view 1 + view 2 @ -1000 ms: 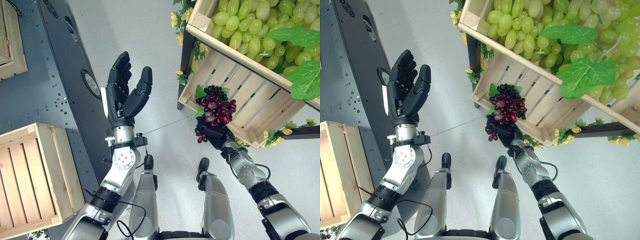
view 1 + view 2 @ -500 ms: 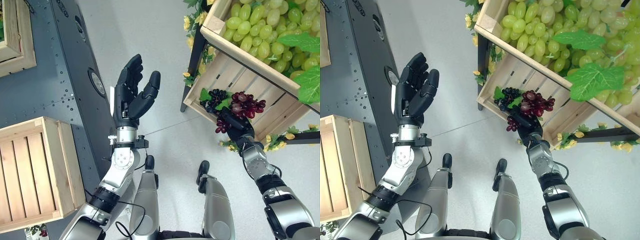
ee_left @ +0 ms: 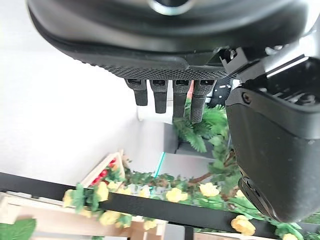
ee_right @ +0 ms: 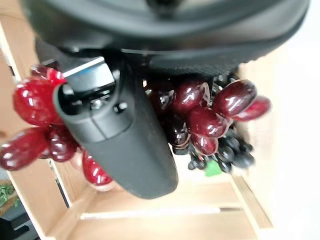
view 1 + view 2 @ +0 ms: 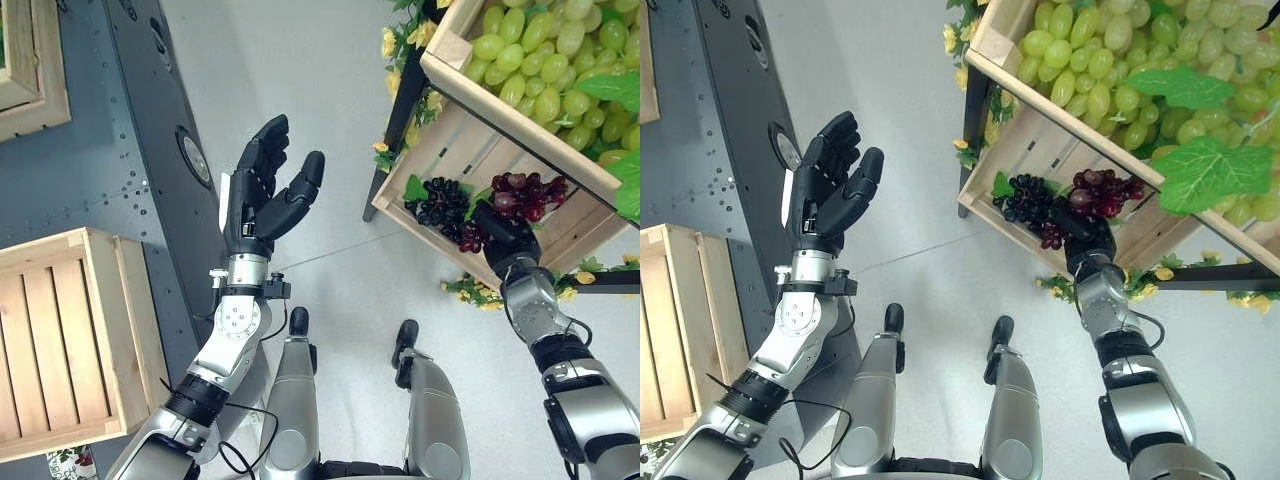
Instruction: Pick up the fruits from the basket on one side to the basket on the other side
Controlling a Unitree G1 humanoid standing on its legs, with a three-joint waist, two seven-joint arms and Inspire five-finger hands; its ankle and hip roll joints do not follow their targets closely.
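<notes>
My right hand (image 5: 507, 238) is shut on a bunch of red grapes (image 5: 528, 190), held inside the lower wooden crate (image 5: 447, 148) of the stand at the right. The right wrist view shows the thumb (image 4: 120, 142) curled across the red grapes (image 4: 205, 120). A bunch of dark grapes (image 5: 440, 200) with a green leaf lies in that crate, just left of the red bunch. My left hand (image 5: 258, 195) is raised at centre left, open and holding nothing. A slatted wooden crate (image 5: 60, 340) stands at the lower left.
Above the lower crate, an upper crate holds a heap of green grapes (image 5: 530, 60) with leaves. Yellow flowers (image 5: 398, 45) trim the stand's dark frame. A dark grey platform (image 5: 90, 150) runs along the left, and another wooden box (image 5: 30, 60) sits at the top left.
My right hand has carried the red grapes right and deeper into the lower crate, past the dark bunch. The camera has shifted. The left hand stays raised and open.
</notes>
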